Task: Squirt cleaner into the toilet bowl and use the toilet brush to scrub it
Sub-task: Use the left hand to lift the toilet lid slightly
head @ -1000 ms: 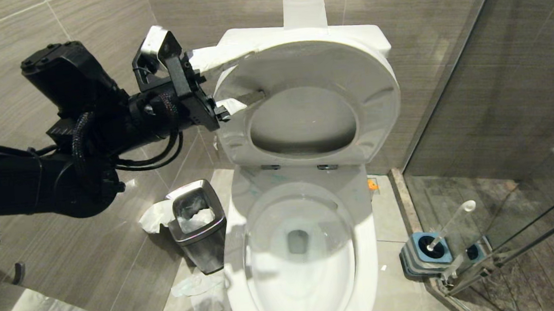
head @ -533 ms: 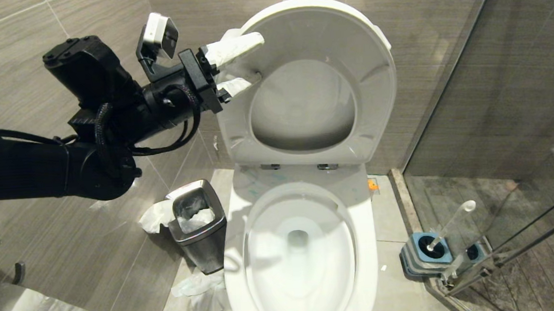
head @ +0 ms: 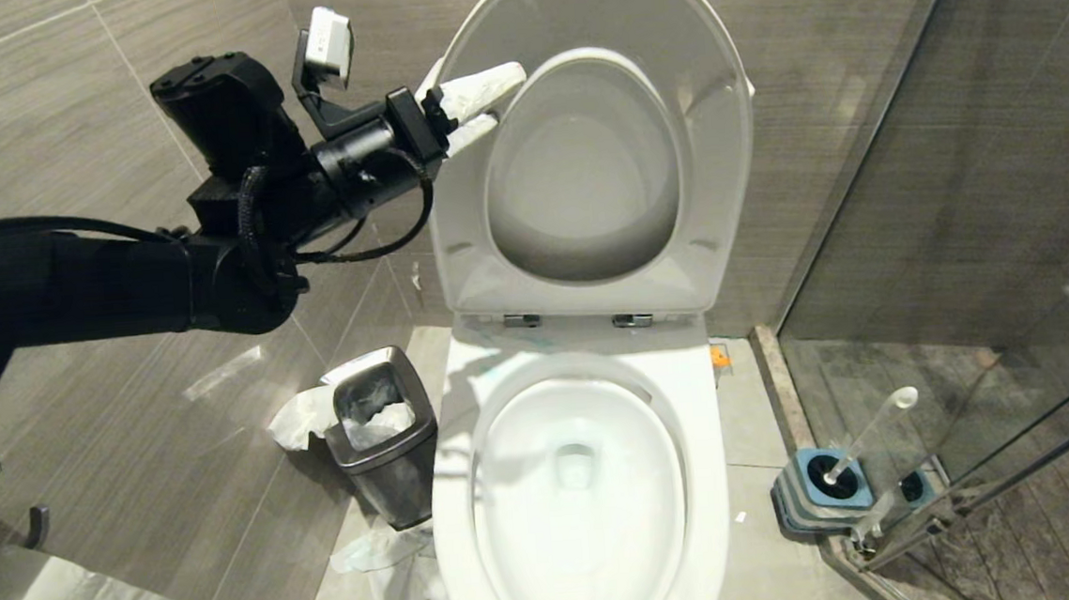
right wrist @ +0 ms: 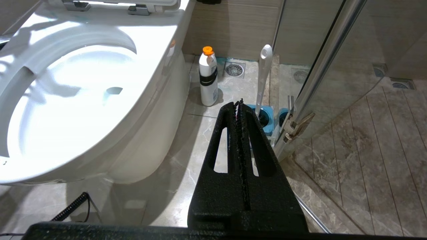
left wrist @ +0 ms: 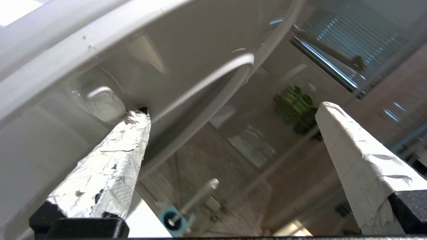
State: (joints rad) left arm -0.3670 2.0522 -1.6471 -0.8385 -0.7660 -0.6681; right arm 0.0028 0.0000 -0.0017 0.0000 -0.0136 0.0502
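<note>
White-taped left hand (head: 483, 106) spread wide — one fingertip (left wrist: 138, 116) touching raised toilet seat (head: 462, 201), right hand (right wrist: 239, 103) pressed together.

Bright overhead glare on toilet bowl (head: 697, 477) rim; left wrist view blurred.

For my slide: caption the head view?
Open left claw at the raised seat above the bowl; brush in holder.

Tiled floor (head: 751, 435) bears toilet bowl (head: 697, 477), bin (head: 385, 442), brush holder (head: 825, 491).
</note>
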